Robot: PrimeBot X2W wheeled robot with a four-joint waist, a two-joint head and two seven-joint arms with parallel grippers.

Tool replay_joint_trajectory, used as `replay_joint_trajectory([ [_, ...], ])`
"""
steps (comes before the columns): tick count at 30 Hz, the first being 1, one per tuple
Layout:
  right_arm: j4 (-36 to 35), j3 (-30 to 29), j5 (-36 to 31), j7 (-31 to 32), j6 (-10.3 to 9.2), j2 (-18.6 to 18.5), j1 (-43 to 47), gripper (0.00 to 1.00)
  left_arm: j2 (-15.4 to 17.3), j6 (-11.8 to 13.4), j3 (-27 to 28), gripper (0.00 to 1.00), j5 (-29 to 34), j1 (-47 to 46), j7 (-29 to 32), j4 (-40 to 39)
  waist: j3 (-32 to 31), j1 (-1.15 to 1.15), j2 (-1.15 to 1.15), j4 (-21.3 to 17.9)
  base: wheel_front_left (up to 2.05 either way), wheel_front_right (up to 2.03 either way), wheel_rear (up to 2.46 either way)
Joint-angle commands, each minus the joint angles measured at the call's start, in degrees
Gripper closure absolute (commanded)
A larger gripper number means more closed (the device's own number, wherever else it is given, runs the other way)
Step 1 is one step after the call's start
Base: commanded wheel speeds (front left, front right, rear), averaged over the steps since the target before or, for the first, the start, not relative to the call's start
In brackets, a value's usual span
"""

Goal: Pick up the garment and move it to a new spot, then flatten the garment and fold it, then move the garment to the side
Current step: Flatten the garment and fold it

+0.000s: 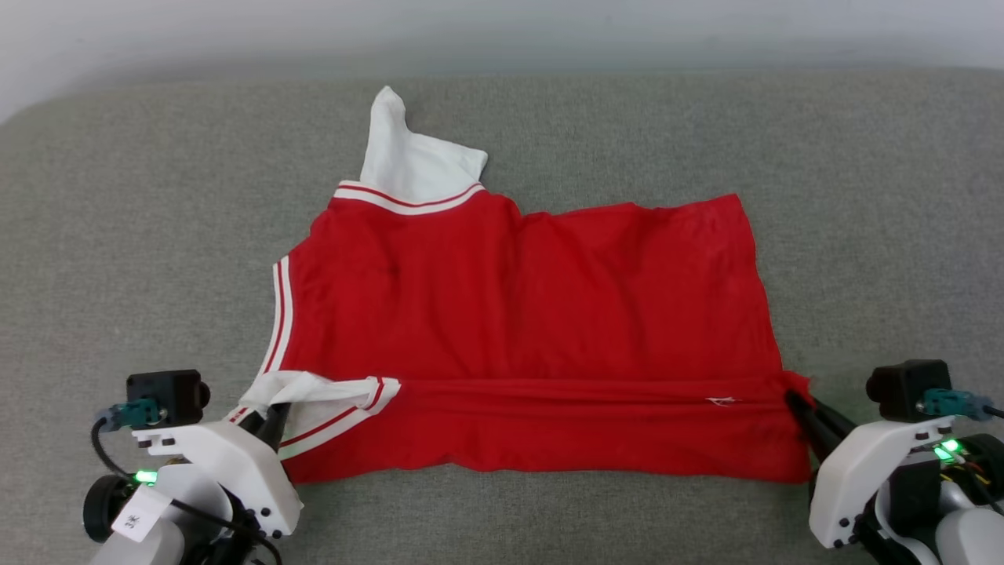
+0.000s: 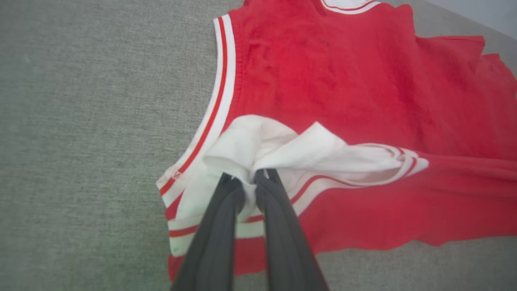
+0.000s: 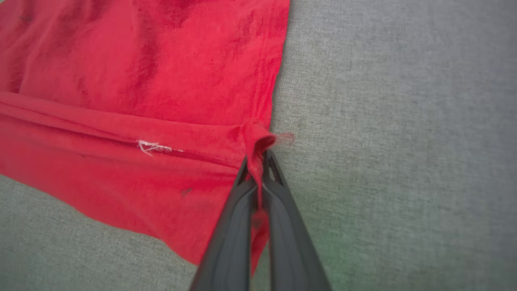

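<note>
The garment (image 1: 533,298) lies spread across the middle of the head view on the grey worktop (image 1: 118,235), neck toward the left of the frame and hem toward the right. Its lower edge is doubled up into a long band that runs across the frame. The near sleeve (image 1: 314,392) is bunched at the lower left; the far sleeve (image 1: 412,161) sticks out past the upper edge, upper left of centre.

The left gripper (image 1: 271,420) is at the lower left, closed on the white cloth of the near sleeve; the left wrist view shows the cloth gathered between its fingers (image 2: 230,194). The right gripper (image 1: 792,400), at the lower right, is pinched tight on the red hem corner, which pokes up between its tips in the right wrist view.

This looks like the first lengthwise fold, with the near side being carried over the body. To do it well:
- move both grippers toward the top of the frame together, so the band stays straight
- keep light tension between them; the band is taut now, and slack would let the middle sag
- lay the sleeve flat inside the fold, since it is twisted at the cuff
- the far sleeve will likely need tucking in too

The loose white thread near the right end is harmless
</note>
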Motion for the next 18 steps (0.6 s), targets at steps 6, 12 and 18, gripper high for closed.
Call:
replay_joint_trajectory([
  [6,9.4,3.8,2.3,-4.6,-0.11,-1.0,-3.9,1.0,-1.7,-2.2,-1.2,1.0,-1.5,-2.5,0.8,5.1,2.3,-0.02,0.0,-0.2,0.0,0.0,0.0],
  [12,15.9,6.7,4.2,-9.4,-0.12,-1.3,-6.3,0.0,-3.2,-3.8,-1.9,0.11,-2.4,-3.6,0.1,9.1,1.7,-0.02,0.0,-0.1,0.0,0.0,0.0],
  [18,16.2,7.1,4.9,-20.1,-0.09,-1.3,-8.0,0.0,-3.7,-4.5,-1.2,0.0,-1.5,-4.1,-3.4,10.8,-1.7,-0.02,0.0,-0.4,0.0,0.0,0.0],
])
